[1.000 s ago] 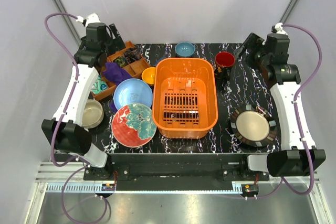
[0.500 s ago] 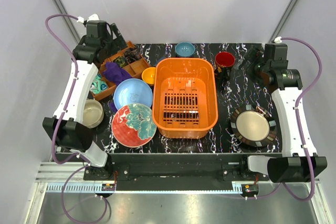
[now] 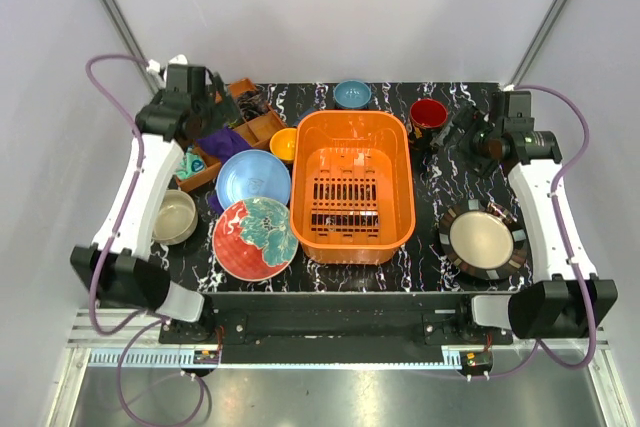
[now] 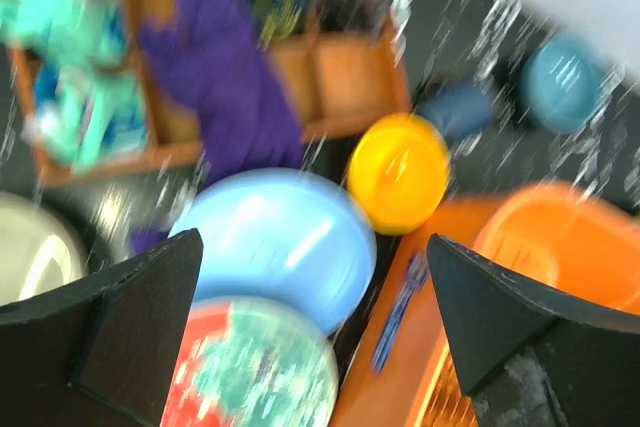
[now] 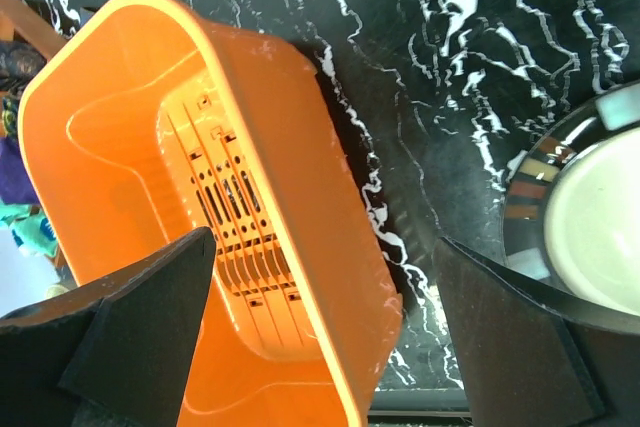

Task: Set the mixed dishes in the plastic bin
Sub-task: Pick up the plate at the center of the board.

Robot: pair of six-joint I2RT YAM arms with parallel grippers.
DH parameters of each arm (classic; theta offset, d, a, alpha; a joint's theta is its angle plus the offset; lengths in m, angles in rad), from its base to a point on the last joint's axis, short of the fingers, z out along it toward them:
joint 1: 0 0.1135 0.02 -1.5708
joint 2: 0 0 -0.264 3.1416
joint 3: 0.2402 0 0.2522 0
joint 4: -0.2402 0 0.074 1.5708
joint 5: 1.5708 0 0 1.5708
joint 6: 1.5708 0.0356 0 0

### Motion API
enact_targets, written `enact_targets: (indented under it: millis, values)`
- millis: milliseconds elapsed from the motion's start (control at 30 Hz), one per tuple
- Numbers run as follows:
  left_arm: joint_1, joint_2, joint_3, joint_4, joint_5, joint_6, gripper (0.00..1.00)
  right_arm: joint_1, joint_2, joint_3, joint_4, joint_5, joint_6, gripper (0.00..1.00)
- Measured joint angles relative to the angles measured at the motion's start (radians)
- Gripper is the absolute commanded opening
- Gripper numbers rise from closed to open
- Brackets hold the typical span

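Top external view: the plastic bin (image 3: 352,137) sits mid-table, only its slotted floor showing. Left of it, the compartment tray (image 3: 262,130) holds a purple cloth (image 3: 222,139) and a teal toy (image 3: 188,163). The dishes all lie outside the bin: patterned plate (image 3: 254,238), light blue plate (image 3: 253,178), striped-rim plate (image 3: 483,239), beige bowl (image 3: 174,216), yellow bowl (image 3: 284,144), red mug (image 3: 428,113). Left gripper (image 3: 215,97) and right gripper (image 3: 455,127) both hover, jaws wide apart, holding nothing.

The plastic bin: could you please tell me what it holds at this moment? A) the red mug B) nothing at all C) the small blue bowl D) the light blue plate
B: the plastic bin shows only its bare slotted bottom, while the red mug, the light blue plate and the small blue bowl all sit outside its walls.
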Motion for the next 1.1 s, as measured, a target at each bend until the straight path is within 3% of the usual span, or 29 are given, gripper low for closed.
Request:
enact_targets:
  millis: [267,533,900,1100]
  values:
    - [-0.075,-0.423,-0.442,-0.094,-0.023,-0.072,0.99,0.0,0.142,0.165,-0.055,-0.036,-0.023,1.0]
    - [-0.077,-0.721,-0.64,-0.192,-0.07,-0.07,0.99,0.003,0.172,0.21,-0.073,-0.075,-0.028,1.0]
    - [-0.077,-0.815,-0.845,-0.193,-0.055,-0.066,0.98,0.078,0.175,0.21,-0.097,-0.085,-0.027,0.99]
    - [-0.077,-0.844,-0.974,-0.08,0.006,-0.175,0.99,0.097,0.175,0.21,-0.098,-0.089,-0.024,1.0]
